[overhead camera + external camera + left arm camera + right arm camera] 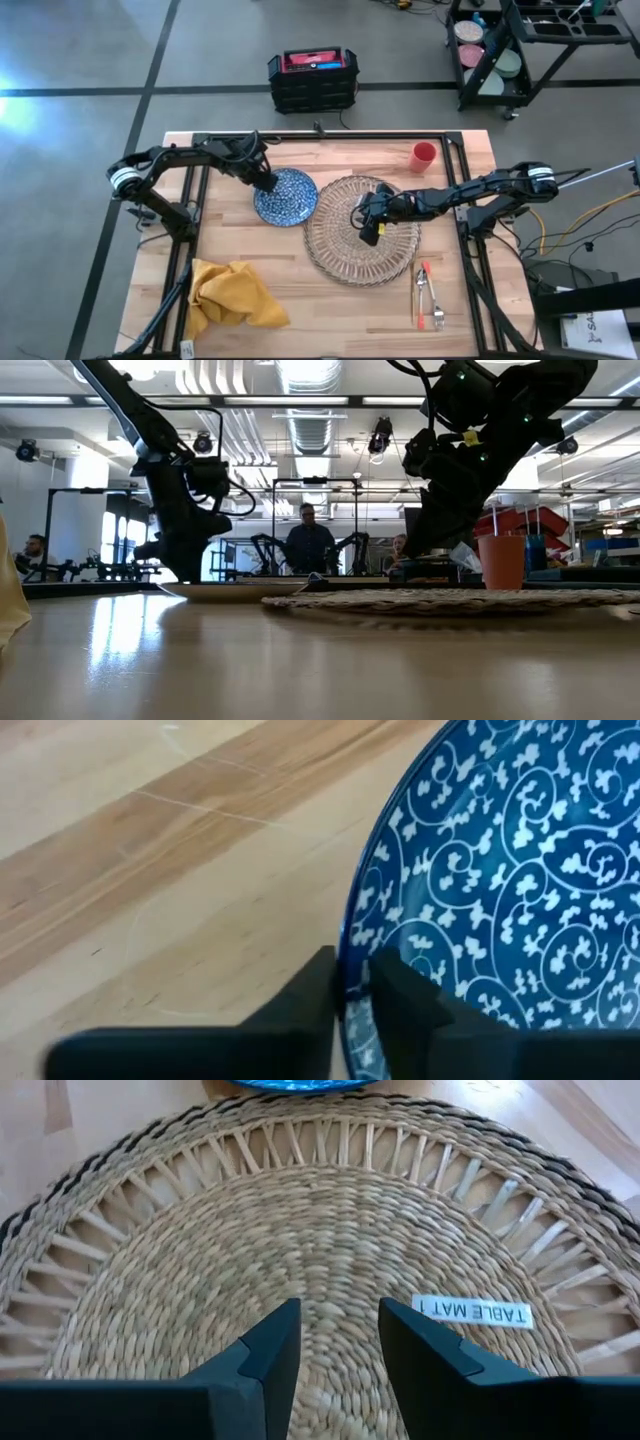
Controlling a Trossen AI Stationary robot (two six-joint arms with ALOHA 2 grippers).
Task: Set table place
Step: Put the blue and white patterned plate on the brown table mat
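Observation:
A blue-patterned plate [287, 198] lies on the table [330, 310] left of a round woven straw mat [362, 232] labelled "TABLE MAT 1". My left gripper [269, 184] is shut on the plate's far left rim. My right gripper [340, 1315] stands open over the mat's middle, fingers pointing down at the weave, nothing between them. A yellow napkin [233, 296] lies crumpled at the near left. A red cup [423, 156] stands upright at the far right. Orange-handled cutlery [429, 296] lies at the near right. My left gripper pinches the plate's rim [348, 945] between its two fingers, one finger [405, 995] over the patterned upper face and the other [305, 995] on the outside. The fingers come slanting down from the table's far left. Whether the plate is clear of the table, I cannot tell.
A black frame rail [320, 136] runs along the table's far edge and down both sides. Bare wood lies between the napkin and the cutlery along the near edge. In the low view, people [308, 545] stand in the room beyond the table.

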